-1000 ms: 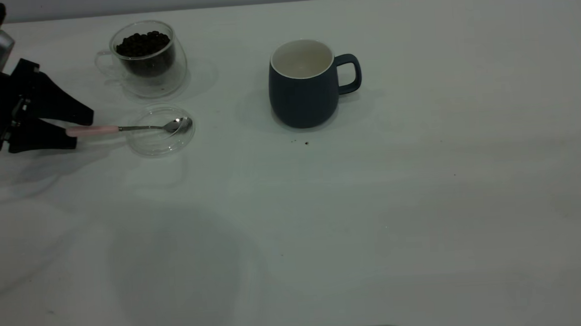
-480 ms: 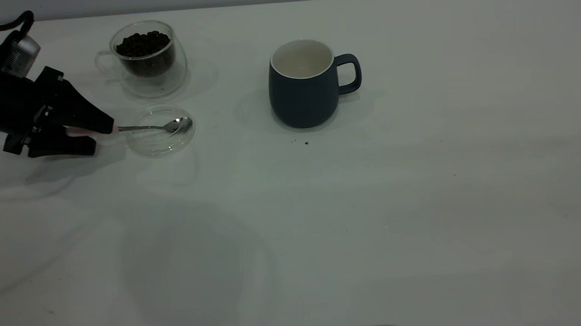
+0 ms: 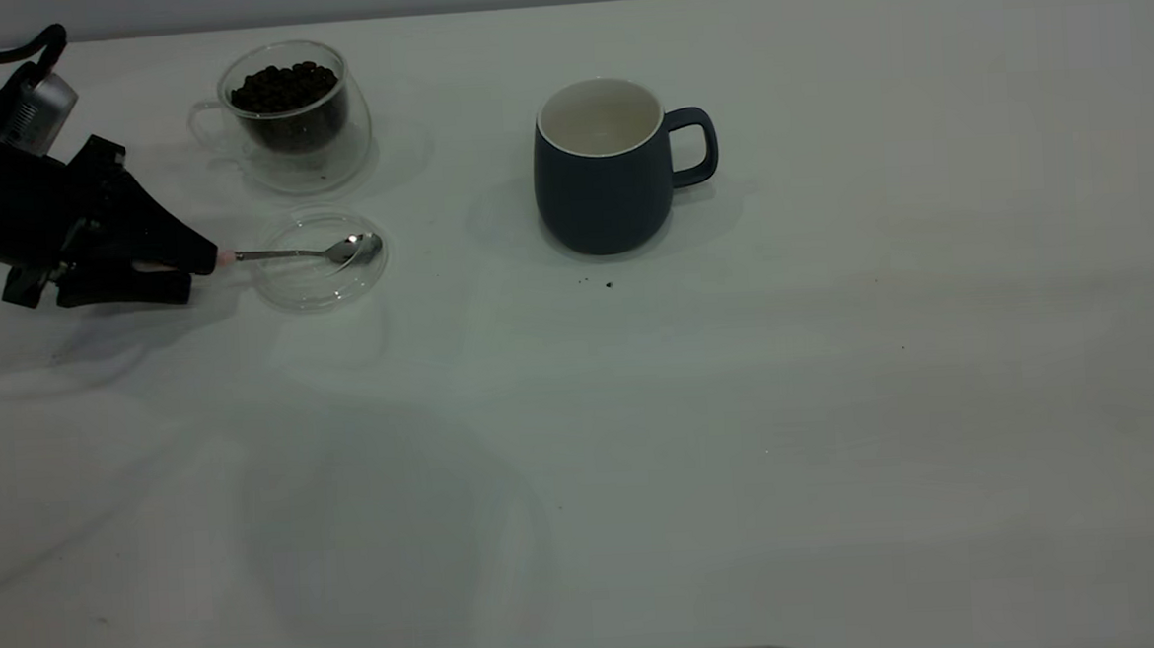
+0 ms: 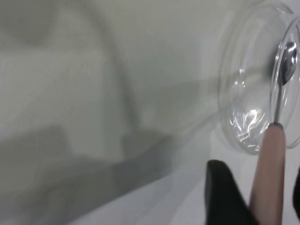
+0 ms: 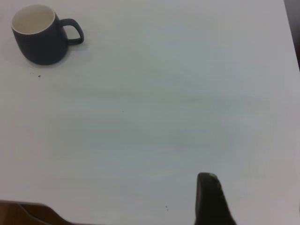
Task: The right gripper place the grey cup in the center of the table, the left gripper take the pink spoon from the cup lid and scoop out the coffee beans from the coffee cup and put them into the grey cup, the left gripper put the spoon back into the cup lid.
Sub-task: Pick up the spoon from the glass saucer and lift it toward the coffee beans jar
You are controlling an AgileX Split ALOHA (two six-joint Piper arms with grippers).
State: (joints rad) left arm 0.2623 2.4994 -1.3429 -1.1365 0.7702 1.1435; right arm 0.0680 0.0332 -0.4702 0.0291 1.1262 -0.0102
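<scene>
The left tool (image 3: 201, 275) sits low at the counter's (image 3: 838, 399) left edge, its two black fingers (image 4: 225, 197) straddling the pale handle of the pink spoon (image 3: 302, 251), drawn in close on either side of it; whether they actually press it cannot be told from either view. The spoon's metal bowl rests inside the cup lid (image 3: 321, 278), which lies flat just beside the tool's tip, and the handle reaches out over the lid's rim toward the tool. Just behind the lid stands the coffee cup (image 3: 295, 117), upright and holding a heap of coffee beans (image 3: 283, 88). The grey cup (image 3: 613, 169) stands upright well apart, near the counter's middle (handle turned away from the left arm), its pale interior bare. Of the right tool (image 5: 211, 199) only one dark finger shows in its own wrist view, cut off by the frame, so its state cannot be told
</scene>
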